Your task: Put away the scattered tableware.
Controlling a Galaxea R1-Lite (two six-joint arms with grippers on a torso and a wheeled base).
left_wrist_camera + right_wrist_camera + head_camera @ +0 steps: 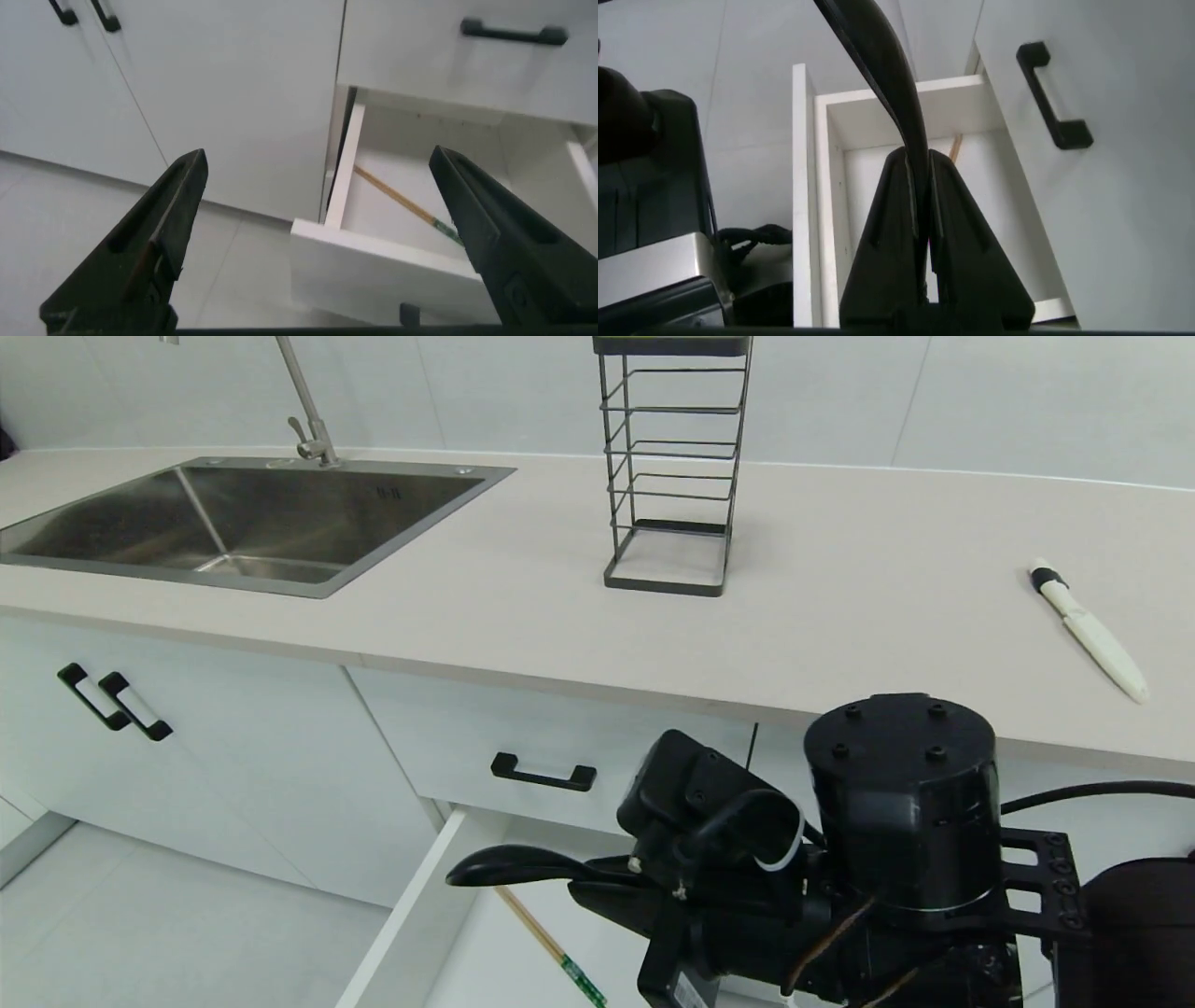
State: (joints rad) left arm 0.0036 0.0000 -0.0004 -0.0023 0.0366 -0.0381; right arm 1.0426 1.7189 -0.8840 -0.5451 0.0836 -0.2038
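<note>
Black utensil (pixel 509 868): it is held by its handle in the right gripper (pixel 607 879). It lies about level and its broad end points to the robot's left, above the left side wall of the open drawer (pixel 411 915).
Right gripper: the fingers are closed together on the handle of the black utensil (pixel 878 65), which rises out between them in a curve.
Right arm: it is low, in front of the cabinets and under the edge of the counter (pixel 840 616). The wrist is about horizontal, over the drawer.
Left gripper (pixel 318 163): the two fingers stand wide apart and hold nothing. It looks down at the drawer (pixel 344 168) and at the floor beside it.
Chopstick (pixel 551 947): wooden with a green end, it lies slanted on the bottom of the drawer.
Knife (pixel 1088 630): white with a black band, it lies flat on the counter at the robot's right, well apart from the rack (pixel 672 476).
Rack: dark wire, upright in the middle of the counter.
Sink (pixel 233 523): steel, set in the counter at the left, with the faucet (pixel 303 401) behind it.
</note>
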